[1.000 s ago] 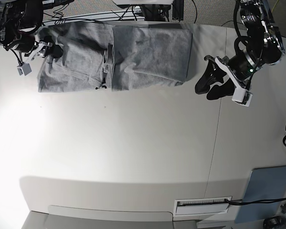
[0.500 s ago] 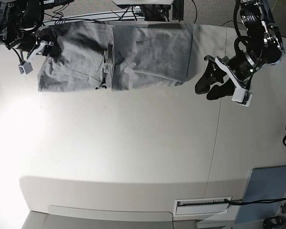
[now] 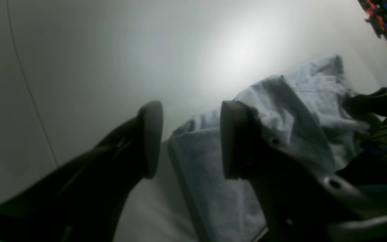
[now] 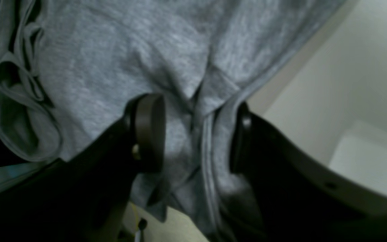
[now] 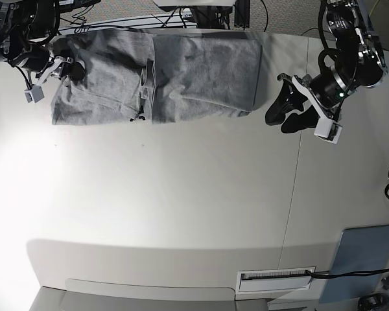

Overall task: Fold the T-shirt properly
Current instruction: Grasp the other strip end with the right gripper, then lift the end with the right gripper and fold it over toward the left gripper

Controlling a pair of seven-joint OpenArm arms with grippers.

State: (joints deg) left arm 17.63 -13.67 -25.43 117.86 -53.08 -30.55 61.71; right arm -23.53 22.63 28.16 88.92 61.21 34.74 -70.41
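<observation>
T-shirt (image 5: 157, 76) fabric lies along the far edge of the desk (image 5: 181, 207) as a long grey band, already doubled lengthwise, with an overlap seam running across it near the middle. That narrow shape suggests the sides have been brought in and the remaining job is to fold the band end over end.

At one end, the right gripper (image 4: 193, 134) straddles a bunched hem: its pads stand apart with cloth and a stitched edge lying between them, so it looks poised over a pinch of fabric, not clamped on it. The wrist picture is soft, so whether a pad touches the cloth I cannot tell. Holding there makes sense if that end is to be lifted over the rest.

The left gripper (image 5: 292, 111) hangs just beside the opposite end of the shirt, partly open and empty, its jaws angled toward the corner. It seems to be waiting to pin or take that end.

White and smooth, the desk carries a seam line down its right side and a strong glare patch. A blue-grey panel (image 5: 365, 259) sits at one corner, and cables and dark equipment crowd the floor beyond the far edge.
</observation>
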